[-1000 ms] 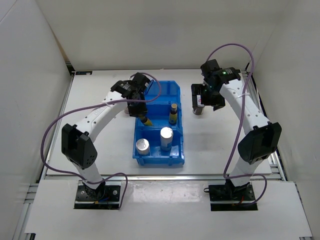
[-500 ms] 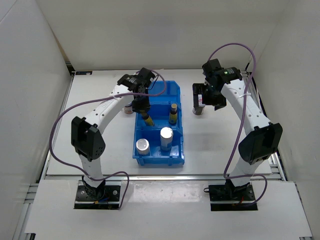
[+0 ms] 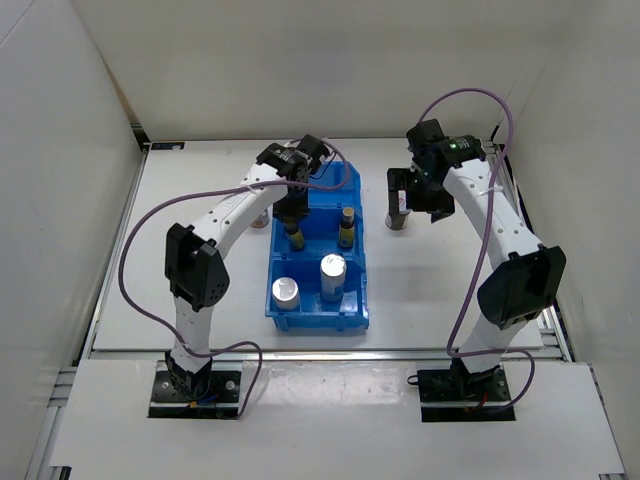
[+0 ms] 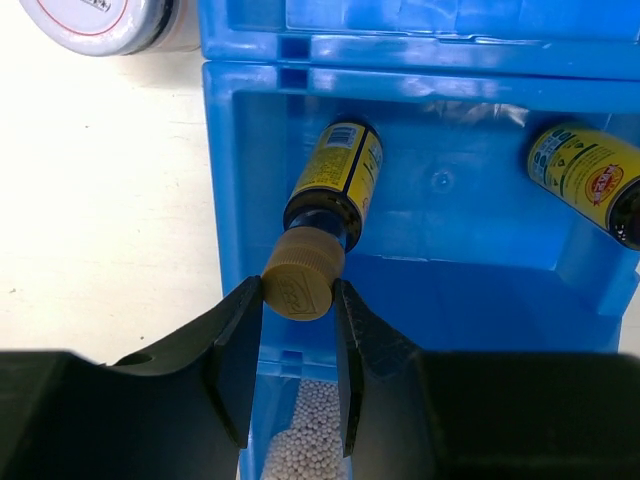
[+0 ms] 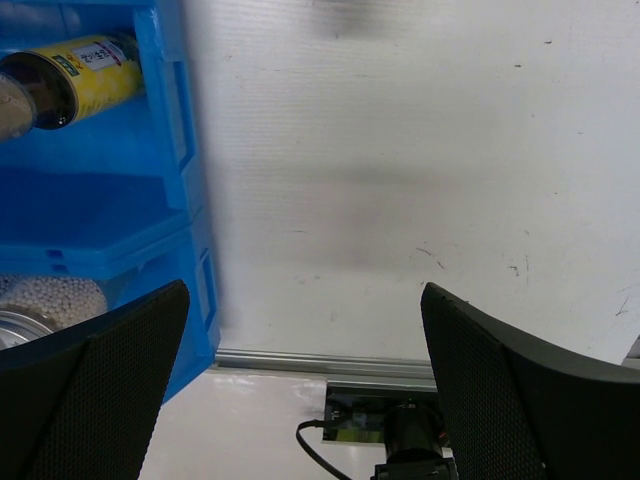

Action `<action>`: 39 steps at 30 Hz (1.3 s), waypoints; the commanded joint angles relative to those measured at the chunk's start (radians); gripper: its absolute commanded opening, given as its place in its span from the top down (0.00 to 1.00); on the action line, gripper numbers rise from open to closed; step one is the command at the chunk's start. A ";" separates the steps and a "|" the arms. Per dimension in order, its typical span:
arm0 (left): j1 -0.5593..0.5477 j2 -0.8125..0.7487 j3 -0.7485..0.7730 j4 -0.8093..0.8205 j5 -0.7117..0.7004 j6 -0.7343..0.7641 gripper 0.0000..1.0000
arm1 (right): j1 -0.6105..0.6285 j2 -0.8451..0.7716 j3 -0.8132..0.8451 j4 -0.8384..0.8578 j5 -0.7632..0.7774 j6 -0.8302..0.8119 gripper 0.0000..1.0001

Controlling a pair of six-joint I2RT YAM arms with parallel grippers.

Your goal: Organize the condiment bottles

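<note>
Placement of a yellow bottle [image 4: 335,185] into the middle compartment of the blue bin [image 3: 318,320] looks like the step in hand. The left gripper [image 4: 298,300] is clamped on the bottle's tan cap [image 4: 298,280], and the bottle hangs tilted, its base toward the bin's far side; whether it touches the floor I cannot tell. A second yellow bottle [image 3: 347,228] stands in the same compartment, nearer the bin's right wall. The next move probably calls for straightening the held bottle, seating it, then letting go and lifting clear without dragging the cap or knocking its neighbour. The left wrist view shows what the overhead cannot: the pinch on the cap, and a pale-lidded jar [image 4: 100,15] on the table just outside the bin's left wall, which the arm largely hides from above. The overhead alone shows two silver-topped cylinders [image 3: 287,292] [image 3: 333,270] in the bin's near compartment and a dark jar [image 3: 397,217] on the table to the bin's right, close under the right arm. The right gripper [image 5: 302,300] is spread wide and empty; its own camera sees not that jar but the bin's right wall, some of the bin's contents and bare table.
</note>
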 commanded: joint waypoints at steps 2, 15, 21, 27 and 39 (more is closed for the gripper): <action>-0.028 0.025 0.069 -0.035 -0.059 0.010 0.76 | -0.004 -0.046 -0.005 0.008 0.002 -0.017 0.00; -0.028 0.074 0.200 -0.087 -0.077 0.020 0.15 | -0.013 -0.055 -0.005 0.008 0.002 -0.017 0.00; -0.028 0.083 0.371 -0.156 -0.099 0.020 0.00 | -0.043 -0.011 0.038 0.020 0.002 -0.006 0.00; 0.028 -0.013 0.401 -0.190 -0.127 -0.007 0.00 | -0.068 0.158 0.161 0.054 -0.035 0.003 0.00; 0.162 -0.308 -0.053 -0.095 -0.128 0.011 0.00 | -0.088 0.515 0.417 0.080 0.037 0.012 0.00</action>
